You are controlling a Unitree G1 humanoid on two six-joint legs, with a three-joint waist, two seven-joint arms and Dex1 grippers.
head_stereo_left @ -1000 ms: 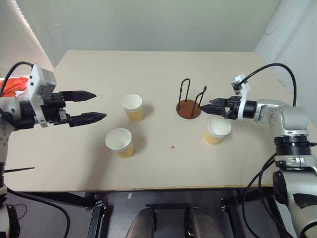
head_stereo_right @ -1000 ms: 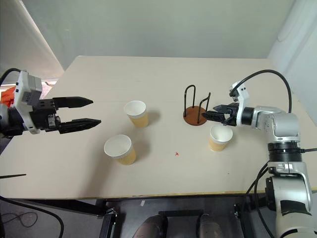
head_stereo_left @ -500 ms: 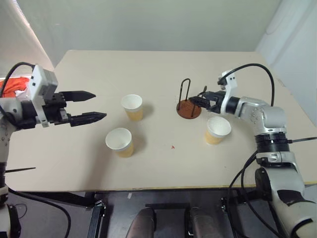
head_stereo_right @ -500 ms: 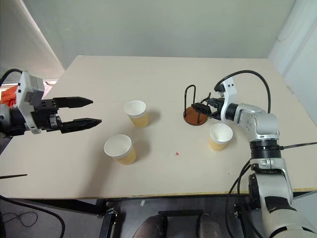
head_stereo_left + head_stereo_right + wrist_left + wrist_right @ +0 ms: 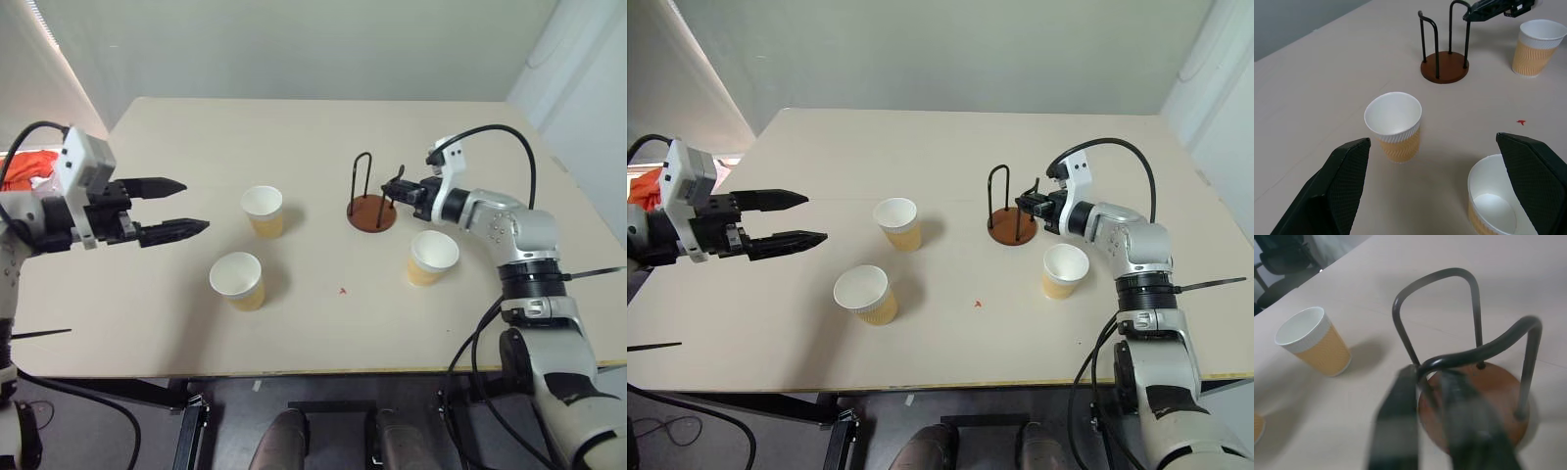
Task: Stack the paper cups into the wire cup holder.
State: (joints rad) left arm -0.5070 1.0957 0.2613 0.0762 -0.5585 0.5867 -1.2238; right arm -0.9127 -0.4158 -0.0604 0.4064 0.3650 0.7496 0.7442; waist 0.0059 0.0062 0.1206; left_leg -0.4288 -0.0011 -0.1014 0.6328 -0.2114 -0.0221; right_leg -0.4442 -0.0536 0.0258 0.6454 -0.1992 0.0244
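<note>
Tan paper cups stand upright and apart on a pale table (image 5: 323, 333), all outside the wire cup holder (image 5: 374, 196), whose red-brown disc base sits empty. One cup (image 5: 432, 258) stands just beside the holder on the robot's right; another cup (image 5: 262, 211) stands to the holder's left, and the third cup (image 5: 237, 280) is further from the holder on that side, nearer the robot. The right pincer (image 5: 396, 189) is pinched onto the holder's near wire loop. The left pincer (image 5: 178, 207) hangs wide apart, empty, well left of the holder. Likely risks: a pull on that thin loop could tip or drag the light holder, and the right arm could knock over the cup beside it.
</note>
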